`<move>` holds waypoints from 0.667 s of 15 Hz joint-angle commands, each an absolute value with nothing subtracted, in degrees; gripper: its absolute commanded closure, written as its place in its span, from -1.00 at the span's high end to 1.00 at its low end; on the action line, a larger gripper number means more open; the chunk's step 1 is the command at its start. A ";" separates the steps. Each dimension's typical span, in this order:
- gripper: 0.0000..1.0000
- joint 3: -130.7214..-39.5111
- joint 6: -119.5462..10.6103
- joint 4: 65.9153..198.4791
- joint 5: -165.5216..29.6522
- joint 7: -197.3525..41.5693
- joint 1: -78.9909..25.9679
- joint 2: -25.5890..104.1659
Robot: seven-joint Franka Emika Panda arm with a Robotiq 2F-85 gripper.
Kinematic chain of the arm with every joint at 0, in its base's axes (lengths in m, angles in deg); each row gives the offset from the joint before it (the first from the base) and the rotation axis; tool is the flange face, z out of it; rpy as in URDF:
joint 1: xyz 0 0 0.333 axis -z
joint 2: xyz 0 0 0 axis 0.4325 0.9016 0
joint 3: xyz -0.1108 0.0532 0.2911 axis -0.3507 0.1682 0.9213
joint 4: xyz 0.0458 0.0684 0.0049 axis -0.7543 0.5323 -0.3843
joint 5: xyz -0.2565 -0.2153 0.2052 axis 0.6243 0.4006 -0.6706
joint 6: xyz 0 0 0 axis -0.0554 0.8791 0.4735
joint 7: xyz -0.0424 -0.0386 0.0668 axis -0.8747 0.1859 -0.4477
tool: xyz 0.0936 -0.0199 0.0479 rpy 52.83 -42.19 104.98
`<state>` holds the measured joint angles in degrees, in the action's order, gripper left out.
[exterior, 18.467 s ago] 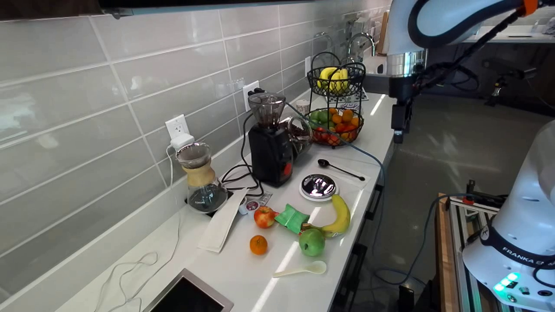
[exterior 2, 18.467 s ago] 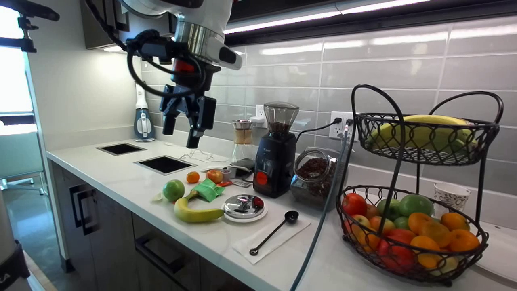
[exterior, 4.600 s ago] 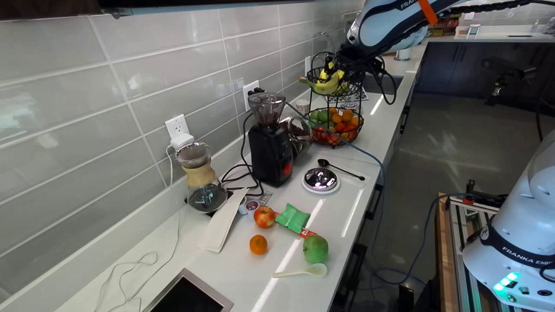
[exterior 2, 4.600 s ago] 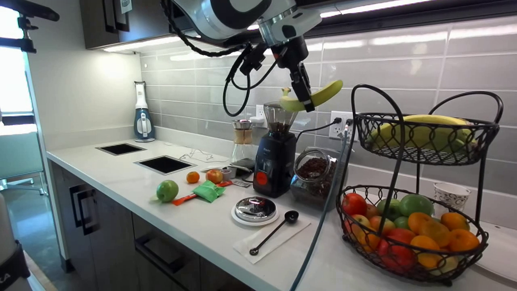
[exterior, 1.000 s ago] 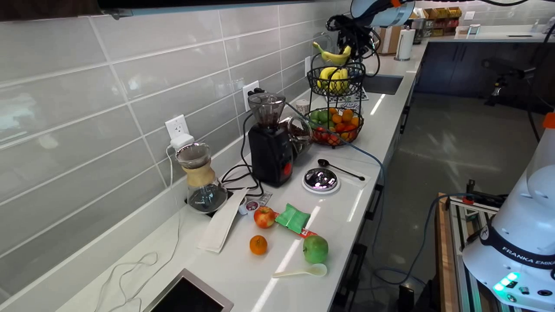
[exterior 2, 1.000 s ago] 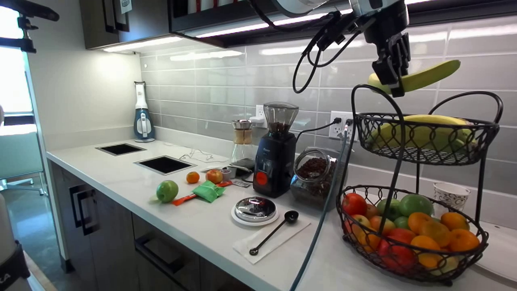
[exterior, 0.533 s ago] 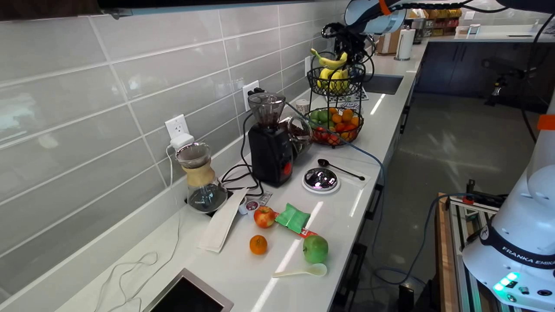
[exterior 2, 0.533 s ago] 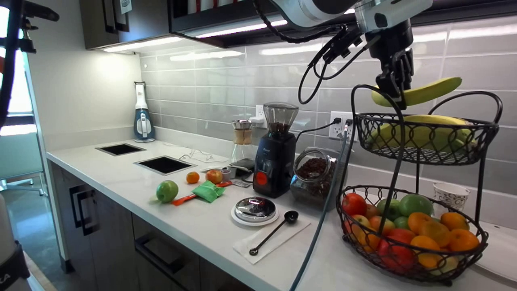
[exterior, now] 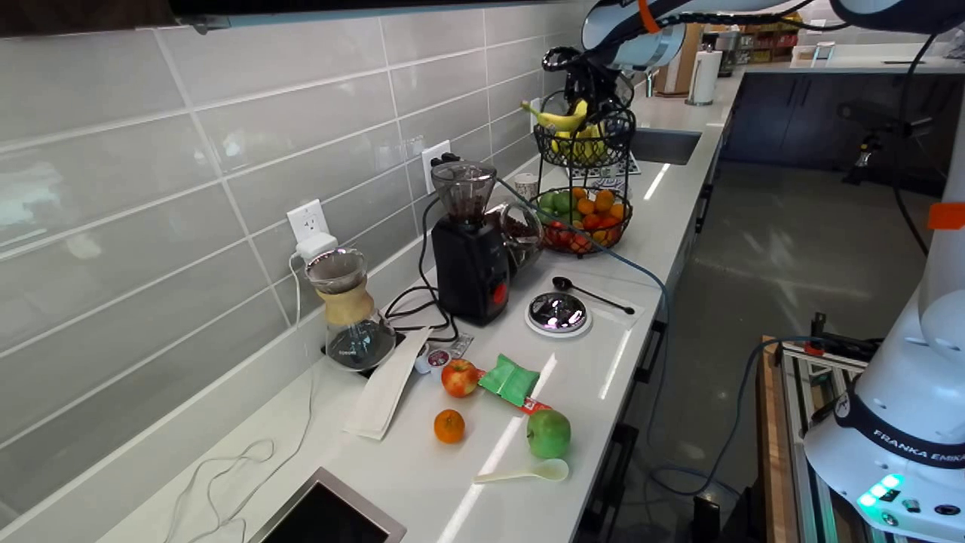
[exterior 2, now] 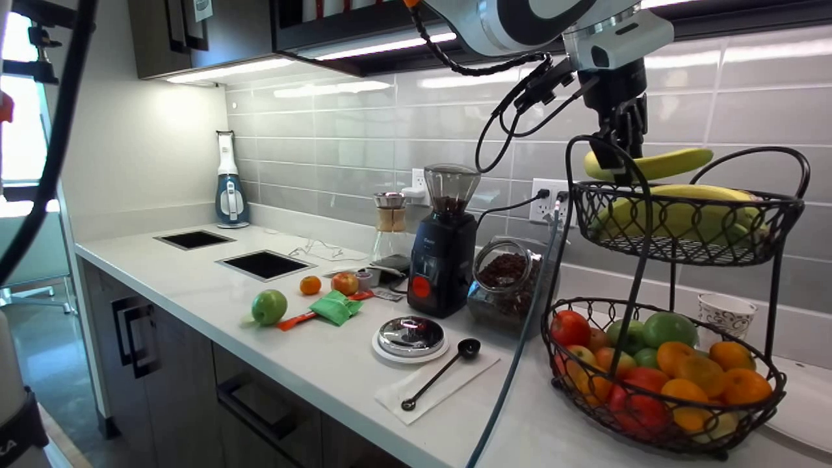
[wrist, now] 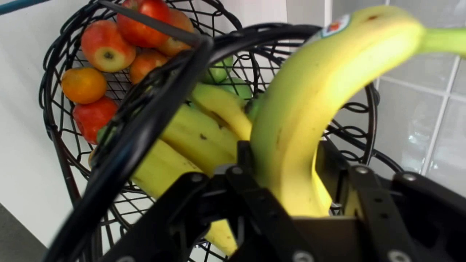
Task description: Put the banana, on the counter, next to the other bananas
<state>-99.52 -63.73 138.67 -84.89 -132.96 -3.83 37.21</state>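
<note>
The banana (wrist: 327, 72) lies between the fingers of my gripper (wrist: 285, 154), its stem pointing to the upper right of the wrist view. One finger (wrist: 244, 153) presses its left flank. The opposite pad (wrist: 331, 160) runs close along the right flank; whether it touches all along I cannot tell. In an exterior view the banana (exterior 2: 676, 162) is just over the upper basket's rim, its raised end clear of the other bananas (exterior 2: 702, 190) beneath. These form a bunch (wrist: 204, 138), partly hidden by gripper and banana. Far below is the white counter (exterior 2: 338, 351).
A black wire handle (wrist: 145, 131) of the fruit stand (exterior 2: 632, 286) crosses close beside my gripper. Its lower basket holds apples and oranges. A coffee grinder (exterior 2: 437, 260), a bean jar (exterior 2: 510, 286) and a blue-grey hose (exterior 2: 513, 364) stand nearby.
The banana has gone from the counter to above the upper basket in my gripper. During the last second both sank towards the bunch, and the banana became more level.
</note>
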 commanded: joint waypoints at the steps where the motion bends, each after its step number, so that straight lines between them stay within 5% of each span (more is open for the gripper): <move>1: 0.64 -99.31 -60.78 136.08 -87.57 -132.15 -4.24 37.62; 4: 1.00 -99.54 -61.03 136.47 -86.52 -132.63 -5.02 36.46; 10: 1.00 -101.15 -61.96 138.19 -82.13 -134.34 -6.25 32.99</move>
<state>-99.69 -62.62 136.45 -84.79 -132.96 -5.18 35.51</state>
